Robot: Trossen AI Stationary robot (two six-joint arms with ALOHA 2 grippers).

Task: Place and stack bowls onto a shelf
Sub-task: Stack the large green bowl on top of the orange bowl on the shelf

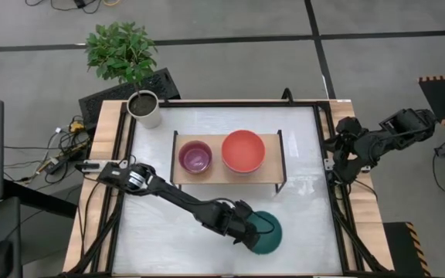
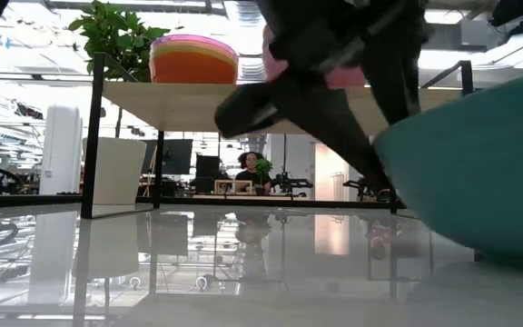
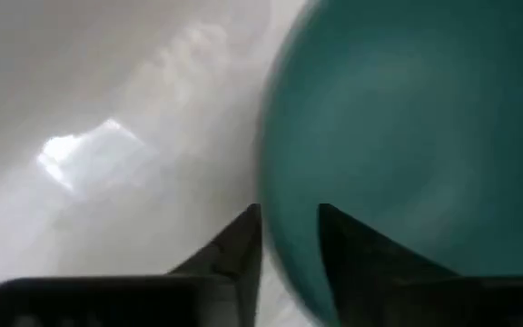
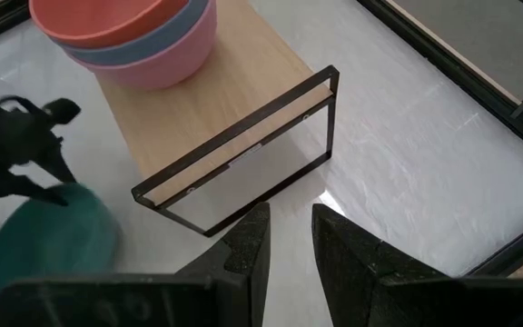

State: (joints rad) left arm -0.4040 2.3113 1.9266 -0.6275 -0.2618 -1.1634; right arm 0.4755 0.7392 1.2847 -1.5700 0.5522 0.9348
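A teal bowl [image 1: 269,234] stands upright on its base on the white table, near the front edge; the low view has it large at the right [image 2: 479,173]. My left gripper [image 1: 250,232] reaches it from the left and is closing on its rim. The shelf [image 1: 224,177] stands mid-table, with a purple bowl [image 1: 195,157] and a red bowl [image 1: 243,150] on its wooden board. The red bowl tops a stack of bowls [image 4: 134,41]. My right gripper [image 4: 291,227] waits open by the table's right edge [image 1: 334,164], holding nothing. My left gripper takes the teal bowl's rim [image 3: 284,245] on the side facing the table's left. One finger [image 3: 239,254] is outside the wall and the other [image 3: 352,259] is inside the hollow. The fingers slant down from the left. The bowl sits upright on the table.
A white plant pot [image 1: 145,108] with a leafy plant stands at the table's far left corner. Black frame rails [image 1: 338,201] run along the table's sides. Bare tabletop [image 1: 168,239] lies left of the teal bowl and in front of the shelf.
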